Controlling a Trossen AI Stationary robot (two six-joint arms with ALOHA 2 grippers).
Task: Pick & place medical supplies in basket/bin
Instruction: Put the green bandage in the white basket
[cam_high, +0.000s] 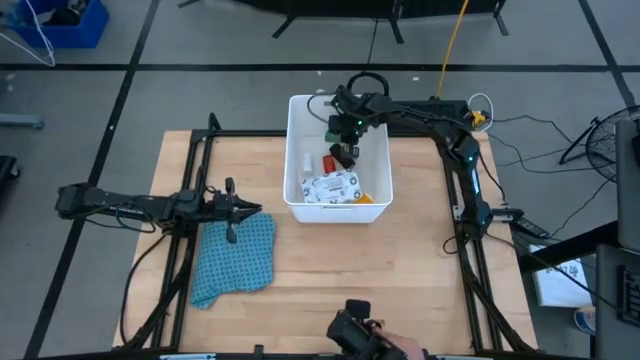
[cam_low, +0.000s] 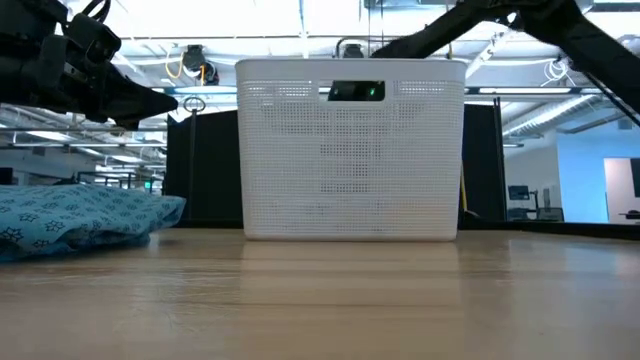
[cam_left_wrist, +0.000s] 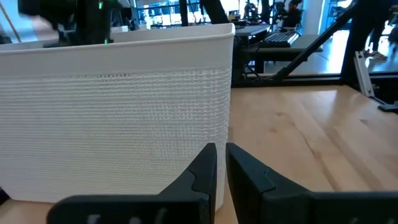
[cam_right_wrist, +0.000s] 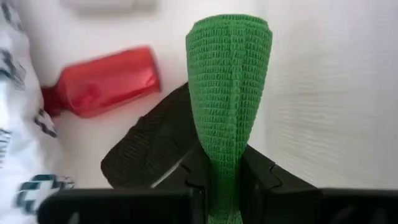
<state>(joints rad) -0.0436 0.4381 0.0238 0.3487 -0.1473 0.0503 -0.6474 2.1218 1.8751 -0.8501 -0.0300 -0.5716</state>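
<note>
The white tub (cam_high: 297, 120) stands at the table's far middle; it also shows in the low view (cam_low: 350, 150) and the left wrist view (cam_left_wrist: 112, 106). Inside lie the white printed packet (cam_high: 330, 187), the red-orange bottle (cam_right_wrist: 102, 81), the black block (cam_right_wrist: 146, 152) and an orange piece (cam_high: 363, 198). My right gripper (cam_high: 347, 145) reaches down into the tub and is shut on the green block (cam_right_wrist: 227, 81). My left gripper (cam_high: 255, 211) hovers shut over the blue cloth's far edge, left of the tub. A small white cylinder shows in the tub. My right gripper (cam_right_wrist: 225, 162) pinches the green block between its two fingers at the block's near end (cam_right_wrist: 224, 155), which is squeezed narrow there. The fingers come from above, pointing down into the tub. The block's wide free end (cam_right_wrist: 229, 37) sticks out beyond the fingertips, over the black block.
The blue cloth (cam_high: 235, 255) lies crumpled on the table's left part (cam_low: 70, 220). A person's hand (cam_high: 395, 348) with a dark object (cam_high: 350, 322) shows at the near edge. Bare wood lies right of and in front of the tub.
</note>
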